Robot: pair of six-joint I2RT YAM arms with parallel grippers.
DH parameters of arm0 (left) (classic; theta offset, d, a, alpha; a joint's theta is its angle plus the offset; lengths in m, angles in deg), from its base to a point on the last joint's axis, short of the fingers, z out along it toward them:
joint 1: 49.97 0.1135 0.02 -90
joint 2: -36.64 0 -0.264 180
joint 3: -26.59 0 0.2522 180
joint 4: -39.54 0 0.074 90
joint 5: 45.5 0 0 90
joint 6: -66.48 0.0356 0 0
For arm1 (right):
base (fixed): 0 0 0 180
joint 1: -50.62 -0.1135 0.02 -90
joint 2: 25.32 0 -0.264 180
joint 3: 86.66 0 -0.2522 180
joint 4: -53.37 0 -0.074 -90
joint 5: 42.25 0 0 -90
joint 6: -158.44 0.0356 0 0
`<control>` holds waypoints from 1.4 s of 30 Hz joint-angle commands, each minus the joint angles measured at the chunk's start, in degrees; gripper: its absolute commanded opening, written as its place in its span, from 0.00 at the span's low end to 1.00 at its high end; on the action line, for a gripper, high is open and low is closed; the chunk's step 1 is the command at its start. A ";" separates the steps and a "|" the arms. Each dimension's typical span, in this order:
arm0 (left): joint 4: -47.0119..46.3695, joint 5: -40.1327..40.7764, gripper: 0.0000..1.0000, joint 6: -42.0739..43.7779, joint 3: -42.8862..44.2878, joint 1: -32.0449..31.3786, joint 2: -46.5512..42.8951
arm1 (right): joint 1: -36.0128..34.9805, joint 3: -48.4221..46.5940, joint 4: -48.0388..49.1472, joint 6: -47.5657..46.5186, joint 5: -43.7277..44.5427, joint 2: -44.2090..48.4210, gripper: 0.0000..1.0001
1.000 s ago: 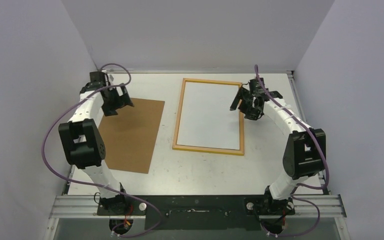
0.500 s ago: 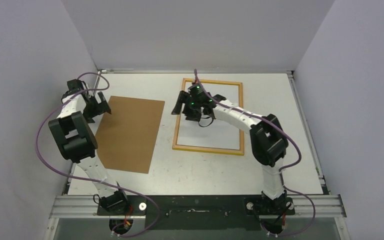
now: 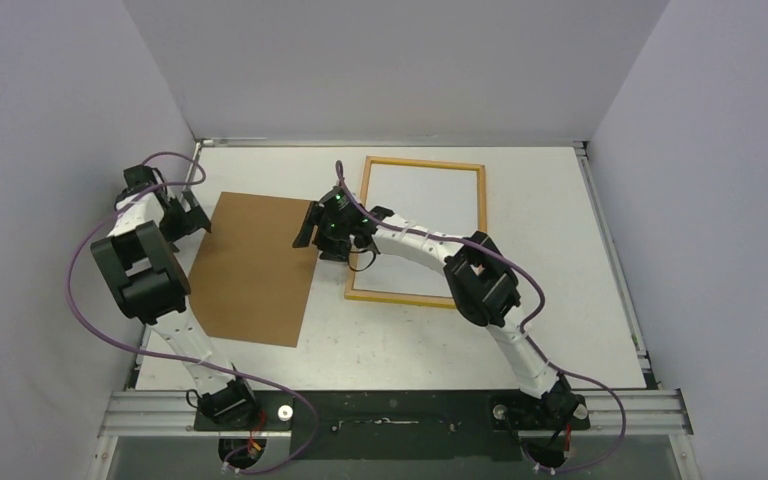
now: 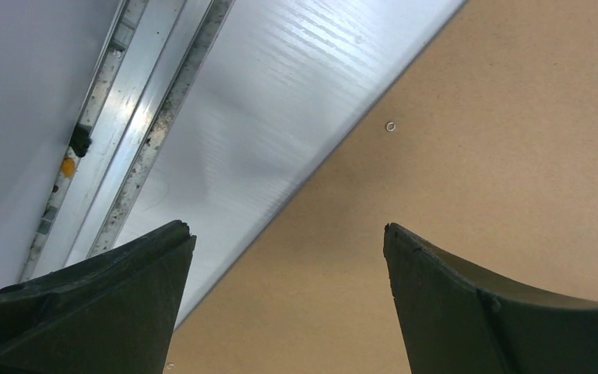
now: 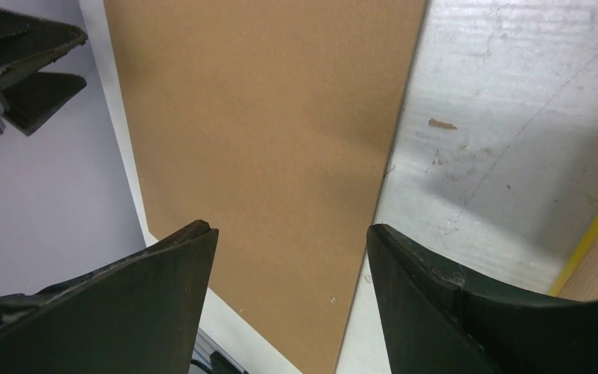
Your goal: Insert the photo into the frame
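Note:
The frame (image 3: 425, 162) lies flat in the middle of the table, toward the back, its light wood side up. A plain white sheet, the photo (image 3: 425, 225) with its back up, fills it. A yellow strip of the frame (image 5: 592, 234) shows at the right edge of the right wrist view. My right gripper (image 3: 318, 238) is open and empty, left of the frame, over the right edge of the brown backing board (image 3: 255, 270); its jaws (image 5: 292, 227) straddle that edge. My left gripper (image 3: 192, 220) is open and empty at the board's left edge (image 4: 288, 230).
The brown backing board (image 4: 475, 156) lies flat on the white table (image 4: 280, 101), also seen in the right wrist view (image 5: 280, 117). A metal rail (image 4: 117, 148) runs along the table's left edge by the wall. White walls close in three sides.
My right arm has swung left from the frame's right edge, across the photo, to the board's right edge. My left gripper has moved left, off the board's top to its left edge.

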 commanded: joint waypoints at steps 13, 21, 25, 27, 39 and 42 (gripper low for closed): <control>-14.43 -7.40 0.93 -1.75 -9.64 0.30 -3.69 | -1.72 -7.44 -8.11 -4.50 7.48 -3.23 0.71; -11.70 -9.06 0.93 -6.68 -12.51 -0.65 -3.90 | -0.68 -6.71 -9.21 -5.26 5.81 -3.59 0.71; -5.78 -4.75 0.93 -9.36 -12.84 -0.43 -5.25 | -0.04 -5.96 -10.95 -5.68 7.13 -3.36 0.71; -3.55 -3.18 0.93 -10.81 -12.63 0.28 -5.37 | -0.20 -6.70 -11.72 -6.35 6.69 -4.18 0.71; -0.99 -8.27 0.93 -14.74 -16.05 1.14 -8.97 | 0.02 -4.27 -7.93 -1.74 -0.24 -6.88 0.71; -1.74 -9.35 0.92 -15.13 -17.27 1.14 -9.59 | -0.82 -5.05 -7.48 0.92 -3.43 -8.93 0.71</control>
